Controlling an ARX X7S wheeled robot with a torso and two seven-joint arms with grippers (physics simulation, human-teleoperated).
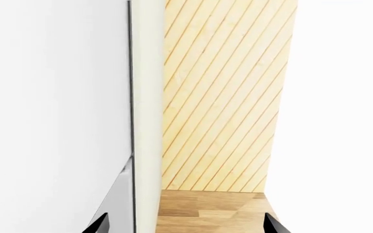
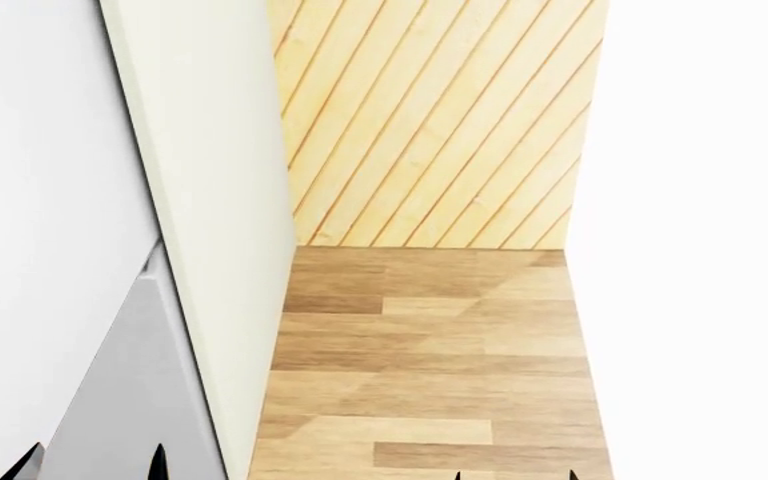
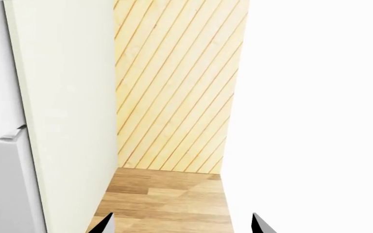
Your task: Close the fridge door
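Note:
A tall white slab (image 2: 31, 150) fills the left of the head view, directly above a grey drawer front (image 2: 131, 390). I take it for the fridge door; neither handle nor bins show, and I cannot tell whether it sits flush. It also shows in the left wrist view (image 1: 50, 97), bounded by a dark seam. My left gripper (image 1: 186, 225) is open with nothing between its tips, one tip over the grey front. My right gripper (image 3: 181, 224) is open over the wooden floor. Only the black fingertips of either gripper show.
A pale cream side panel (image 2: 217, 230) runs away from me beside the slab. Past it a strip of wooden floor (image 2: 424, 360) leads to a slatted wood wall (image 2: 438, 120). A plain white surface (image 2: 704, 240) closes off the right side.

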